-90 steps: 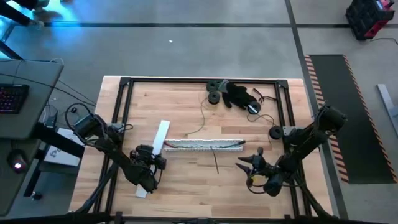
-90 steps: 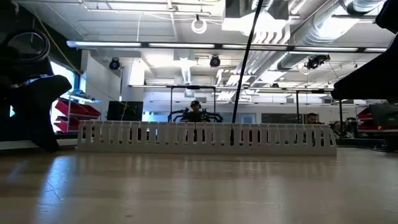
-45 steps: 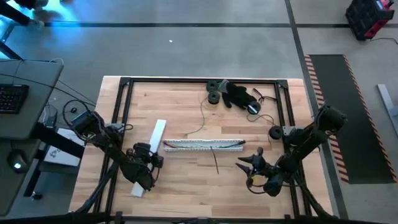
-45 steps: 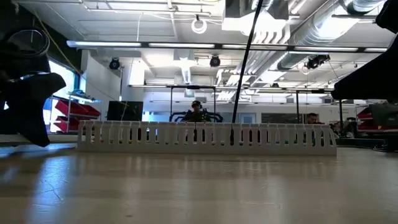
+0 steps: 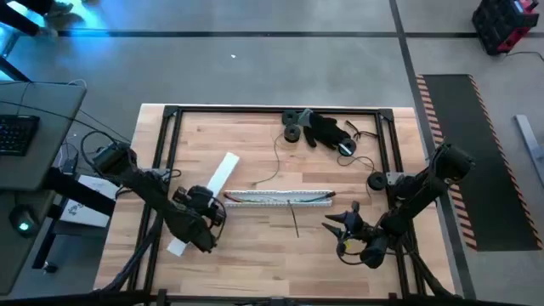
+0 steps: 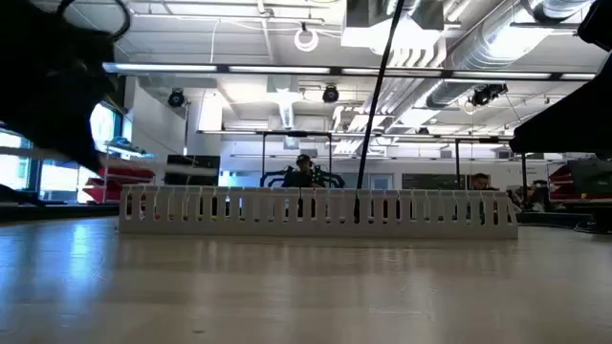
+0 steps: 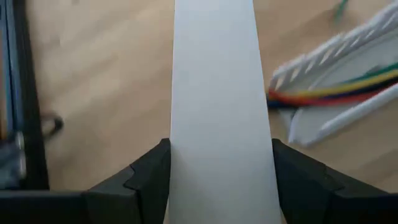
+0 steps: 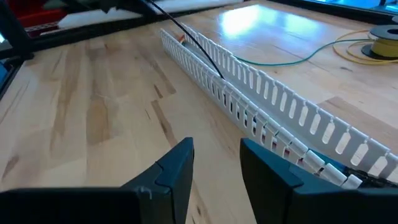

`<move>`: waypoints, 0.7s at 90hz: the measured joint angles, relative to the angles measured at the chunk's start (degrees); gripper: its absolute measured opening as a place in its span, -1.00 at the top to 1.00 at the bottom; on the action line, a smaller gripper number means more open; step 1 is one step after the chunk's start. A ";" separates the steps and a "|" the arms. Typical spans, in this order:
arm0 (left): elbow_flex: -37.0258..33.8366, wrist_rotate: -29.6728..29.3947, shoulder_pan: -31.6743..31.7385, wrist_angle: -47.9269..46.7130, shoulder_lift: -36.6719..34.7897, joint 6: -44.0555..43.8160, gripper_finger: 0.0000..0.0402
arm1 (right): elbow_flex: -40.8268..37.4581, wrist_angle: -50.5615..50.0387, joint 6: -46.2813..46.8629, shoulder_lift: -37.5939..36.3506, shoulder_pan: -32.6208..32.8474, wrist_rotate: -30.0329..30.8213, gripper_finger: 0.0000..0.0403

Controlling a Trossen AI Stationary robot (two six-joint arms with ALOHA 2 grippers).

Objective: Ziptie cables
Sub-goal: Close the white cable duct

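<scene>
A long white slotted duct [image 5: 276, 198] lies across the middle of the table. The cables [image 7: 329, 93], red, yellow, blue and green, lie inside it and stick out at its left end. My left gripper [image 5: 200, 217] is left of the duct, shut on a flat white strip [image 5: 212, 191] that runs slantwise from the far right to the near left. My right gripper [image 5: 333, 223] stands open, low over the table near the duct's right end, with nothing between its fingers [image 8: 177, 168]. My left gripper pinches the white strip by its two long edges [image 7: 177, 155], one finger on each side, nearer its near end than its far end. The fingers come from above and reach along the strip. The strip stays about level in the hold; whether it touches the table does not show.
A thin dark strip [image 5: 295, 219] rises slanting from the duct's middle toward the near side. Black round parts and a dark cord [image 5: 319, 129] sit at the far edge, with a thin green wire [image 5: 276, 157] beside them. A black frame [image 5: 170, 144] runs round the table.
My left gripper has risen and shifted slightly toward the far edge, carrying the white strip. The strip has turned: its far end has swung toward the table's right and its near end toward the left.
</scene>
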 joint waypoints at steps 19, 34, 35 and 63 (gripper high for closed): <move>2.48 -4.20 6.19 7.33 -3.78 27.48 -0.05 | 0.00 0.06 -3.46 -0.04 0.47 -0.33 0.42; 2.89 -0.21 12.01 24.65 -5.06 57.13 -0.05 | 0.00 0.06 -5.29 -0.85 3.00 0.44 0.42; 2.89 0.43 12.41 26.12 -5.08 59.35 -0.05 | 0.00 0.05 -5.29 -1.01 3.24 0.71 0.42; 2.96 21.25 23.13 55.91 -2.14 98.02 -0.05 | 0.04 0.09 -9.90 -5.90 8.07 11.84 0.42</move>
